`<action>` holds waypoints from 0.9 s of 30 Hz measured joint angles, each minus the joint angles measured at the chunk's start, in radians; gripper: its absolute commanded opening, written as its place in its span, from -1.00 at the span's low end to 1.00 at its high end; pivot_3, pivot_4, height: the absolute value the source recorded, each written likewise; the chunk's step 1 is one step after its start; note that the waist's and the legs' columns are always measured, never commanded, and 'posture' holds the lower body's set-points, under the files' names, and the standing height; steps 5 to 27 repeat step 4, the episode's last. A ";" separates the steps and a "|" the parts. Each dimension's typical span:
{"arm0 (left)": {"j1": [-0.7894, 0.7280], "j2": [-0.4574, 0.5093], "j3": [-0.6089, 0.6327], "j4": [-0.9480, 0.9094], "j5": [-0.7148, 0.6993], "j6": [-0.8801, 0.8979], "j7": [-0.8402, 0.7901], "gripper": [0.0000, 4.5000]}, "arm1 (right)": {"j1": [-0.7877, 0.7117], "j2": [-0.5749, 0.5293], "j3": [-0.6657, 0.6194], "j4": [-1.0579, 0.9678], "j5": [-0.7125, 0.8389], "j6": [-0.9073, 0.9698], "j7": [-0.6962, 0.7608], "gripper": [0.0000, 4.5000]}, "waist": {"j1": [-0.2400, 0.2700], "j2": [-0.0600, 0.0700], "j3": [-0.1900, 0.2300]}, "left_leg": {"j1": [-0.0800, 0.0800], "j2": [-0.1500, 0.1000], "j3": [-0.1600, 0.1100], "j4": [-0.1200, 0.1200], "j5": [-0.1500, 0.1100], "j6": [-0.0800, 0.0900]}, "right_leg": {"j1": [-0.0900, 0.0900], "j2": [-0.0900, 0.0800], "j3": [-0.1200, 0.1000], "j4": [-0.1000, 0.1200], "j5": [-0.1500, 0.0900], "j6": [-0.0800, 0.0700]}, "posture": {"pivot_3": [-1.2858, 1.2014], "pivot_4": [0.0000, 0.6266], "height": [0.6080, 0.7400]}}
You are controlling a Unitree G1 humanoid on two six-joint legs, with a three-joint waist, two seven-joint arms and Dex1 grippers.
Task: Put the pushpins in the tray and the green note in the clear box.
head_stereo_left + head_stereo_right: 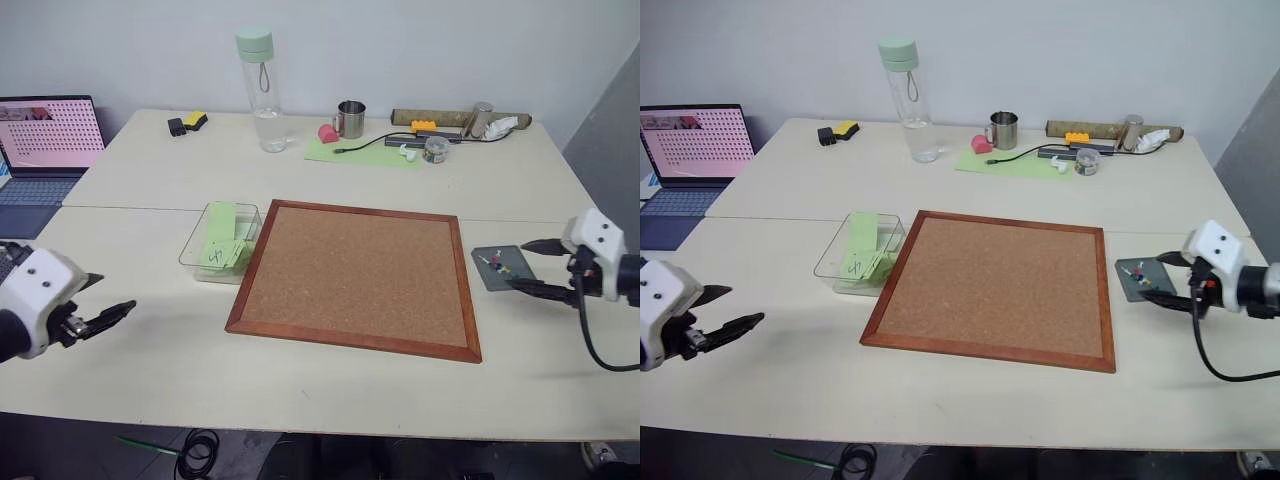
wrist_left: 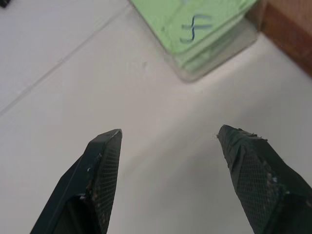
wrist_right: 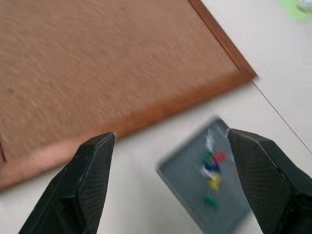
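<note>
Now the green note [image 1: 222,252] lies in the clear box [image 1: 192,249], just left of the cork board [image 1: 355,275]; the pushpins [image 1: 497,265] sit in the tray [image 1: 487,276] on its right; the left claw [image 1: 112,298] and right claw [image 1: 528,266] both have fingers apart, holding nothing, above the table [image 1: 300,380].

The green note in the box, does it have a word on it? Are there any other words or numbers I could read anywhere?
Green note in the clear box: one blue handwritten squiggle, not a clear letter or number.
Laptop screen: rows of tiny marks, too small to read.
Nothing else shows readable words, labels or numbers.
</note>
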 measured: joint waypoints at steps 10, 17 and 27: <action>-0.010 0.000 0.001 0.052 0.000 -0.049 -0.031 0.49 | 0.043 -0.004 -0.025 0.001 0.001 -0.005 0.013 0.71 | -0.001 0.000 0.000 | 0.000 0.000 0.000 0.000 0.000 0.000 | 0.000 0.000 0.000 0.000 0.000 0.000 | 0.03 -0.52 1.00; -0.010 0.000 0.001 0.052 0.000 -0.049 -0.031 0.49 | 0.043 -0.004 -0.025 0.001 0.001 -0.005 0.013 0.71 | -0.001 0.000 0.000 | 0.000 0.000 0.000 0.000 0.000 0.000 | 0.000 0.000 0.000 0.000 0.000 0.000 | 0.03 -0.52 1.00; -0.010 0.000 0.001 0.052 0.000 -0.049 -0.031 0.49 | 0.043 -0.004 -0.025 0.001 0.001 -0.005 0.013 0.71 | -0.001 0.000 0.000 | 0.000 0.000 0.000 0.000 0.000 0.000 | 0.000 0.000 0.000 0.000 0.000 0.000 | 0.03 -0.52 1.00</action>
